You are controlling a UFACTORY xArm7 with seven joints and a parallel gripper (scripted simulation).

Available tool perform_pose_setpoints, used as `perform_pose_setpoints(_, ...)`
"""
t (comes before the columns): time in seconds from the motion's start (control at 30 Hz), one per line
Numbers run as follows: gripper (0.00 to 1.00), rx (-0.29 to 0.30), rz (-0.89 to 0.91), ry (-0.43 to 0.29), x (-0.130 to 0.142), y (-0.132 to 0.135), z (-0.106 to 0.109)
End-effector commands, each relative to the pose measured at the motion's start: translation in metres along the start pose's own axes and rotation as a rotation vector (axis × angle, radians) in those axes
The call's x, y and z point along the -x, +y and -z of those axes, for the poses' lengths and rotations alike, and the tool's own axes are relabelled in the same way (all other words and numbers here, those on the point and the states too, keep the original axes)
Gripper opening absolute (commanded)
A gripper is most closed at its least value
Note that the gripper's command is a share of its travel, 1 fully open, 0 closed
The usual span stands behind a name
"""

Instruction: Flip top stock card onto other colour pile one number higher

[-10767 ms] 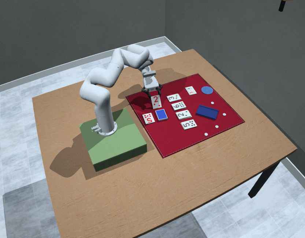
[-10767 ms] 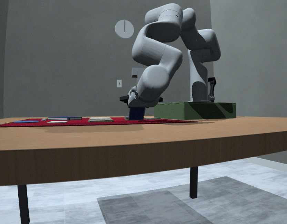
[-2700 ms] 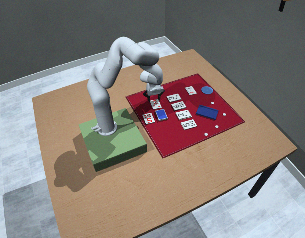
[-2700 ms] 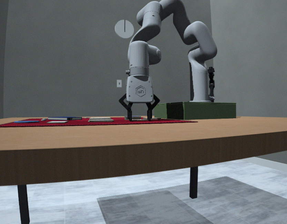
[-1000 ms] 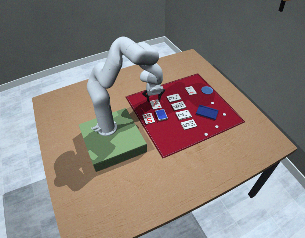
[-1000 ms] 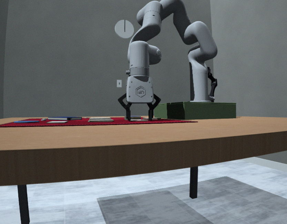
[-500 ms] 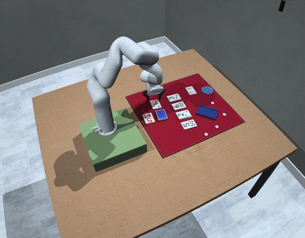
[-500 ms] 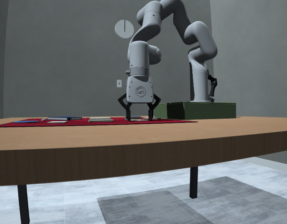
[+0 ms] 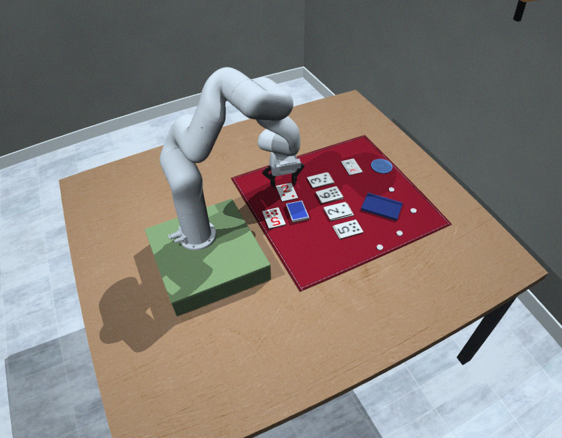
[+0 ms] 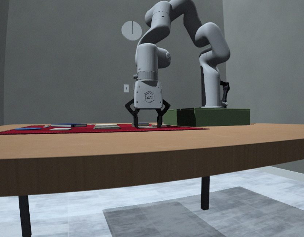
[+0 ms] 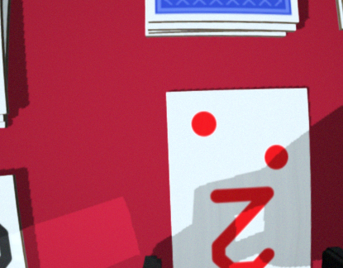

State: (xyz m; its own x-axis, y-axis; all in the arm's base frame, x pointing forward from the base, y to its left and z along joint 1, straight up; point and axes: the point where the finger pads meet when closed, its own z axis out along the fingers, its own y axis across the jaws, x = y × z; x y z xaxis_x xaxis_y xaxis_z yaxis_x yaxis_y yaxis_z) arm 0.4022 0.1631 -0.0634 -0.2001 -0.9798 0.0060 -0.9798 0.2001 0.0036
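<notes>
Hanging low over the red mat (image 9: 318, 263), the gripper (image 9: 283, 179) has its fingers spread with nothing between them, tips either side of the far end of a face-up red 2 (image 9: 287, 191). That card lies flat on the mat alone, just beyond the blue-backed stock (image 9: 297, 210). To its right sit the black 3 (image 9: 320, 179), 6 (image 9: 329, 193), 2 (image 9: 338, 211) and 5 (image 9: 347, 229) piles.

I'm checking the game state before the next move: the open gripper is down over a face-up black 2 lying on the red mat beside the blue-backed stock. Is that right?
Not quite: the 2 is red, not black, as the wrist view shows plainly. The rest holds: the gripper is open and down over it, on the red mat, beside the blue-backed stock.
</notes>
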Motion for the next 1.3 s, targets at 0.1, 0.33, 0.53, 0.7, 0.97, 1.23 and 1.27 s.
perform_pose_setpoints(0.1, 0.87, -0.003, 0.000, -0.002, 0.001, -0.001, 0.001)
perform_pose_setpoints(0.33, 0.87, -0.003, 0.000, -0.002, 0.001, -0.001, 0.001)
perform_pose_setpoints(0.53, 0.87, -0.003, 0.000, -0.002, 0.001, -0.001, 0.001)
perform_pose_setpoints(0.7, 0.87, -0.003, 0.000, -0.002, 0.001, -0.001, 0.001)
perform_pose_setpoints(0.97, 0.87, -0.003, 0.000, -0.002, 0.001, -0.001, 0.004)
perform_pose_setpoints(1.23, 0.87, -0.003, 0.000, -0.002, 0.001, -0.001, 0.027)
perform_pose_setpoints(1.27, 0.87, -0.003, 0.000, -0.002, 0.001, -0.001, 0.032)
